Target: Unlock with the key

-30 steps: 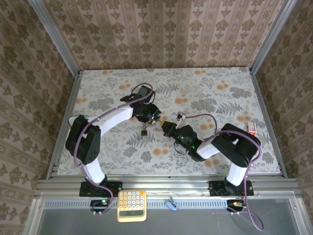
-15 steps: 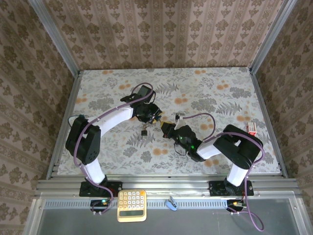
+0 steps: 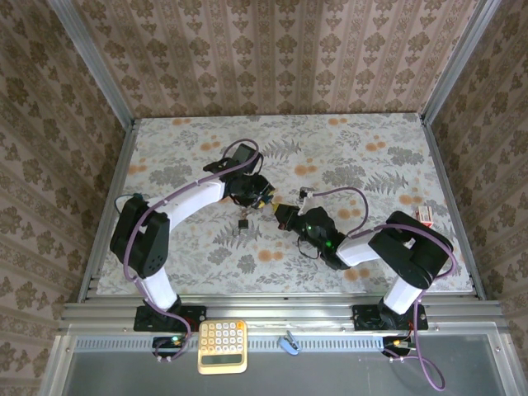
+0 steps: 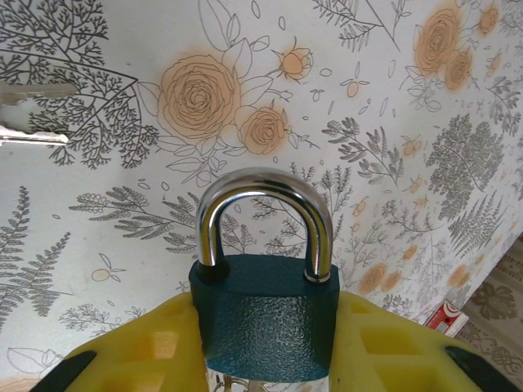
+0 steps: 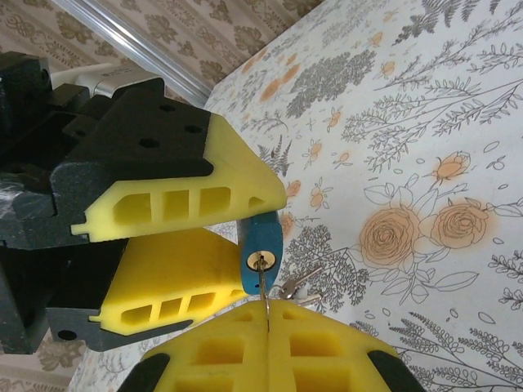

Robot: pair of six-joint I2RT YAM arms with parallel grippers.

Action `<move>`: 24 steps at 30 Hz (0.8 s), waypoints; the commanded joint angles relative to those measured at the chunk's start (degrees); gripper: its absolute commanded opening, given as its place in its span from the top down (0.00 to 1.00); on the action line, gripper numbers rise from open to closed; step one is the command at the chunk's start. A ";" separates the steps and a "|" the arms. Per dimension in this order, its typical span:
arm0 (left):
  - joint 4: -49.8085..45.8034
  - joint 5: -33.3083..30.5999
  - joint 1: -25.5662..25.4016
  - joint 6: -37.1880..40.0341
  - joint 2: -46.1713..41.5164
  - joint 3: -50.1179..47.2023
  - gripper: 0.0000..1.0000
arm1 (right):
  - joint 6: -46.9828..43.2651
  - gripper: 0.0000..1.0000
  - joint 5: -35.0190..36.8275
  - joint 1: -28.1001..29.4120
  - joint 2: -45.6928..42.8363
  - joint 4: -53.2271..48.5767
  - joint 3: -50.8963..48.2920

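One floral-printed surface (image 3: 371, 157) carries the work area. Two arms reach over it from the near edge. The left arm (image 3: 194, 196) curves in from the left, the right arm (image 3: 363, 247) comes in from the right, and they meet near the middle. One yellow calculator (image 3: 222, 346) lies on the ledge in front of the arm bases, off the surface.

The left gripper (image 4: 268, 335) has its jaws closed on the body of the padlock (image 4: 265, 314), with one yellow pad (image 4: 155, 335) against each side. The padlock is teal and is held clear of the surface between the two grippers. Its shackle (image 4: 263, 192) points away from the left wrist, and both shackle legs enter the body.

The right gripper (image 5: 268, 318) has its jaws pressed together on the key (image 5: 266, 292). The blade runs straight from the jaws into the keyhole (image 5: 259, 261) in the padlock's underside.

Two silver key blades (image 4: 33, 137) lie flat on the surface, well apart from the padlock. Further silver keys (image 5: 296, 287) sit just beside the inserted blade. It cannot be told whether they hang from it or lie on the surface.
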 commanded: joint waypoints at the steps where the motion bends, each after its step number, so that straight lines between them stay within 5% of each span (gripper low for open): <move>1: -3.37 3.93 -1.77 1.19 -2.60 1.00 0.69 | -0.76 1.00 0.41 -0.85 -0.30 -3.05 1.02; 24: -4.18 4.92 -2.02 1.86 -0.92 2.75 0.70 | -8.60 1.00 -0.04 -0.46 -3.01 -9.77 3.16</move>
